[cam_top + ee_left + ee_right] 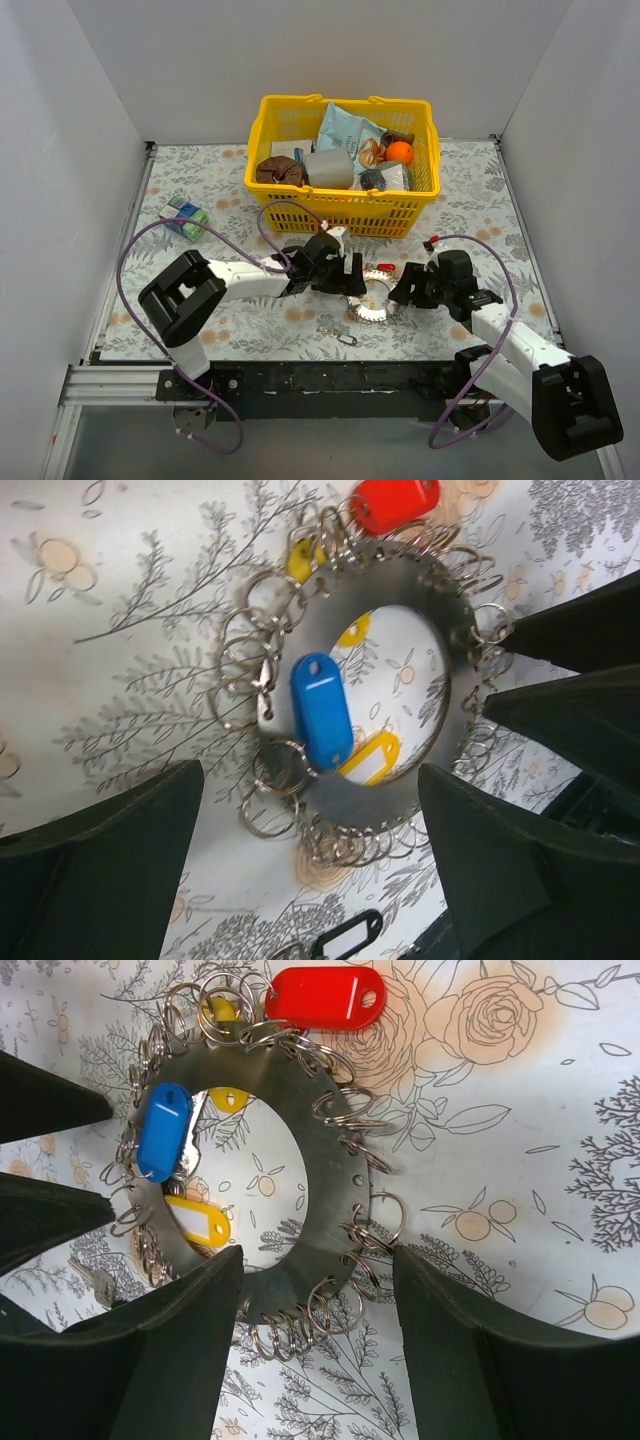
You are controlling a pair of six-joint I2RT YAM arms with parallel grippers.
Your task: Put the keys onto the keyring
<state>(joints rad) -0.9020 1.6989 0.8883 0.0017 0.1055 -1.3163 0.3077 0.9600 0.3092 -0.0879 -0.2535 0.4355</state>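
- The keyring (312,1185) lies flat on the tabletop (200,165), between the two claws and under both wrist cameras.
- The left claw (350,276) and the right claw (404,286) hover over it from opposite sides. Each has its fingers spread wide and holds nothing.
- The keyring is a thin metal plate with a hollow centre and many small loose rings along its rim. I judge it stiff, light and slippery. It gives little edge to pinch, so the rim would be the place to take it, with one finger through the centre.
- The blue key (322,710) lies across the inner edge of the plate, and a small metal key is beside it. I cannot tell if it is already hooked.
- The yellow key (372,758) rests in the hollow centre, and the red key (393,502) touches the outer rim among the small rings.
- The keys look light and smooth, so I think they can slide away when pushed.
- The small rings may tangle or catch a finger.
- A black tag (345,940) lies just beside the rim, on the near side.
- The yellow basket (345,215) stands behind, near the left claw, and a purple cable (125,262) loops beside the left arm.
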